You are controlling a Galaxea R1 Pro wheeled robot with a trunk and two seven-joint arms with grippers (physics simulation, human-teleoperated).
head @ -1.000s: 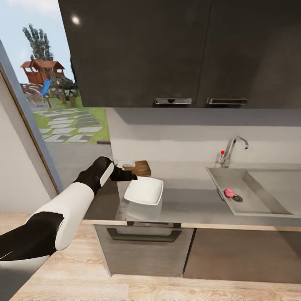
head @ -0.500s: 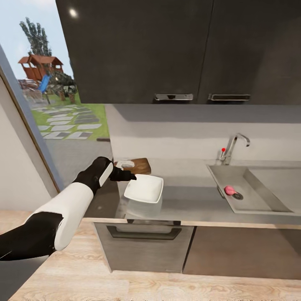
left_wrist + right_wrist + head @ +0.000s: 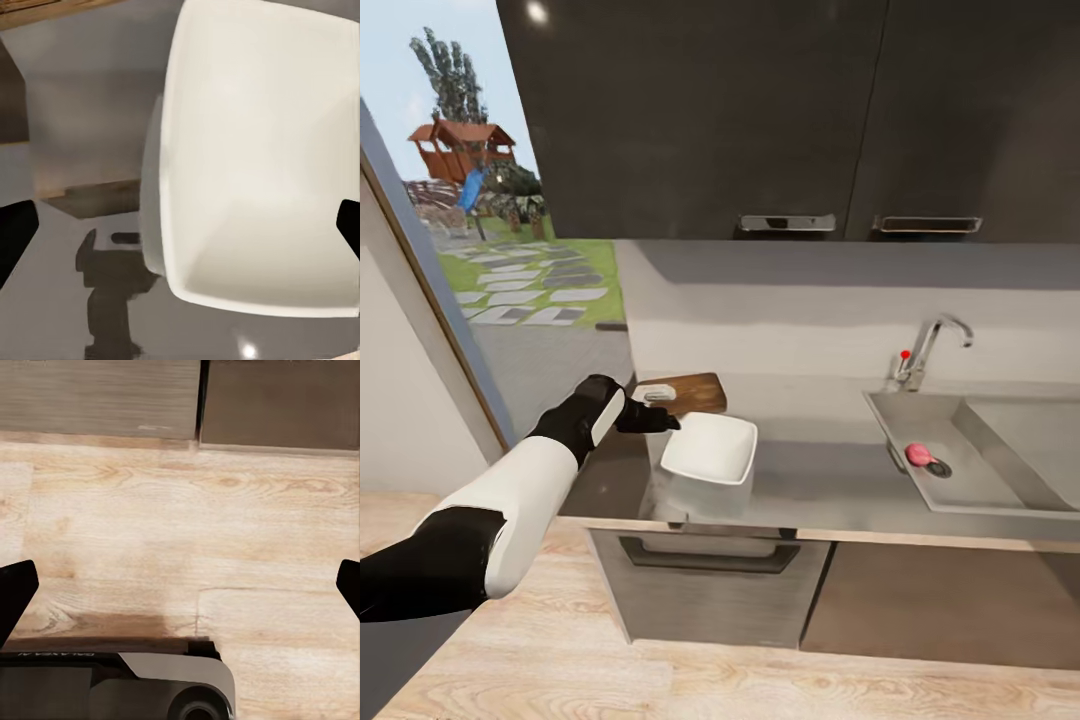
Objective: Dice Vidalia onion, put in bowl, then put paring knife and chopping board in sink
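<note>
Two arms belong to this robot, and the left one, white and black, reaches in from about eight o'clock of the head view toward the long grey brushed-steel countertop (image 3: 820, 480). Its black left gripper (image 3: 660, 420) sits just beside the far-left corner of the shallow white squarish bowl (image 3: 710, 450); whether a finger touches the rim I cannot tell. In the left wrist view the two dark fingertips (image 3: 15, 232) stand far apart at opposite edges, so the jaws are spread wide, with the bowl (image 3: 255, 157) between them and nothing held.

At twelve o'clock from the bowl, touching or nearly touching its far edge, lies the rectangular dark-brown wooden chopping board (image 3: 685, 392), partly hidden by the gripper. A pale patch rests on its left end; what it is I cannot tell.

Over at three o'clock, well apart from the bowl, the rectangular stainless-steel sink (image 3: 960, 490) is set into the countertop, with a curved chrome faucet (image 3: 935, 345) and red knob behind it. The small pinkish-red Vidalia onion (image 3: 918, 455) lies in the basin, just beside the round drain.

On the right wrist view, the right gripper (image 3: 180, 592) also shows dark fingertips (image 3: 15, 592) set wide apart, empty, above a light wooden floor (image 3: 225, 532) and the foot of dark cabinet fronts (image 3: 277, 401).
</note>
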